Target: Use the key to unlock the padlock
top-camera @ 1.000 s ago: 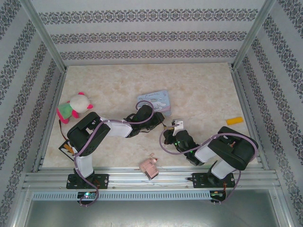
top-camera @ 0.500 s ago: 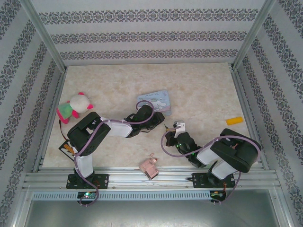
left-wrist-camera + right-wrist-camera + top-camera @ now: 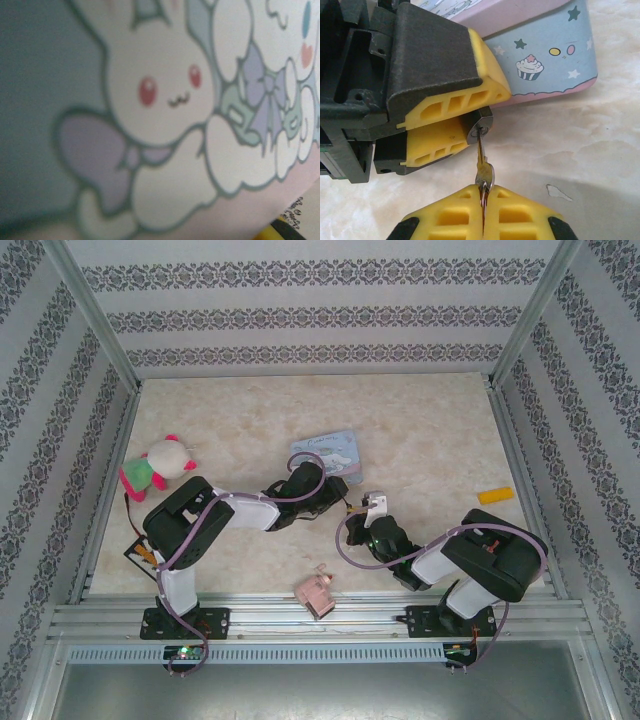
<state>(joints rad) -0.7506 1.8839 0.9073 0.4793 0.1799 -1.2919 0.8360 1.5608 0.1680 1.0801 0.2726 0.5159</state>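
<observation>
no legible text, labels or numbers

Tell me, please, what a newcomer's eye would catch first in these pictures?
In the right wrist view, the left hand clamps a small dark metal padlock, and the right hand holds a thin silvery metal key pushed into its keyhole. Just behind lies a pale blue and pink tin printed with cartoons; a white and pink plush toy sits far left in the top view.

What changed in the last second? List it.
Right arm shifted slightly toward the near edge, then back; nothing grabbed or released. Right tool stays shut on the key, which sits in the padlock held by the left tool. Tin and plush toy unmoved.
</observation>
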